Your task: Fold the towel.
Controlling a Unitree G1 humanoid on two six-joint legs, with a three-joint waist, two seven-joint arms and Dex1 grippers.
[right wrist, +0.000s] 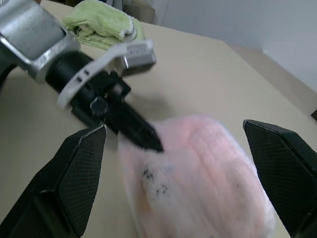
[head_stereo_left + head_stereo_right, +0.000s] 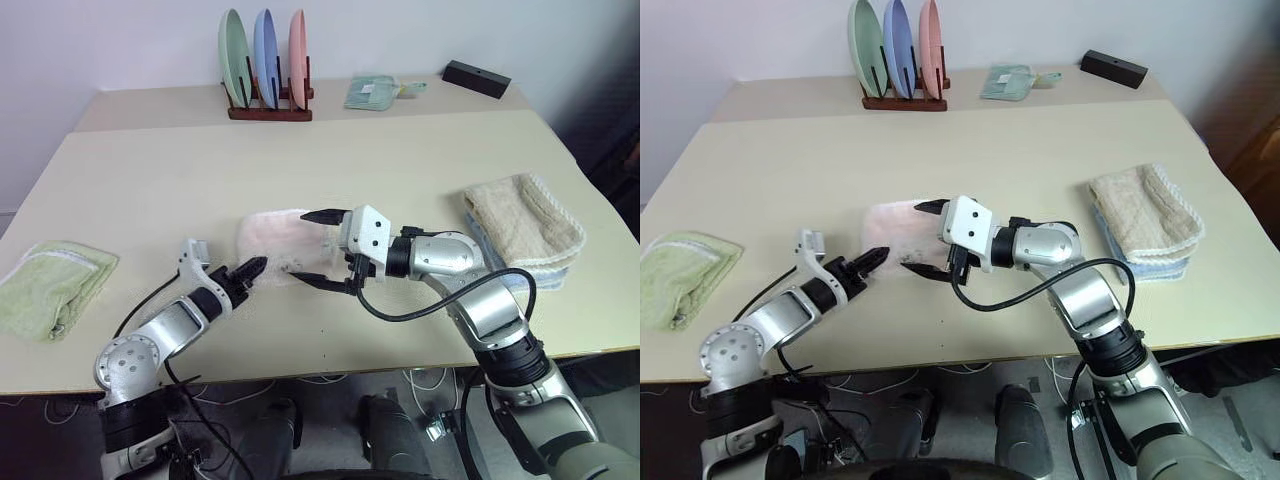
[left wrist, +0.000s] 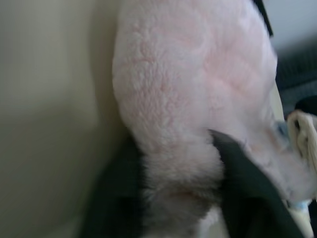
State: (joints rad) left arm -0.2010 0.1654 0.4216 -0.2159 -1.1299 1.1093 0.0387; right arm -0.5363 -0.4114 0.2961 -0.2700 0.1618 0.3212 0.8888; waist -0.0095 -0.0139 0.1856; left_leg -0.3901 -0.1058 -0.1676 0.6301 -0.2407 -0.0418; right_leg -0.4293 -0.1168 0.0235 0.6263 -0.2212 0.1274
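Note:
The towel (image 2: 272,233) lies folded into a small pale pink pad at the middle of the table (image 2: 150,170). A small black drawing (image 1: 154,181) shows on its top. My left gripper (image 2: 251,269) reaches in from the near left and is shut on the towel's near-left edge; in the left wrist view its dark fingers (image 3: 119,198) pinch a tuft of pink pile (image 3: 188,89). My right gripper (image 2: 316,248) hovers just above the towel's right side, pointing left. Its jaws stand wide open with nothing between them.
A beige folded towel (image 2: 522,222) lies on a light blue one at the right edge. At the near left is a green folded towel (image 2: 50,285). A rack with three plates (image 2: 265,60), a teal dustpan (image 2: 372,92) and a black box (image 2: 476,78) stand along the back.

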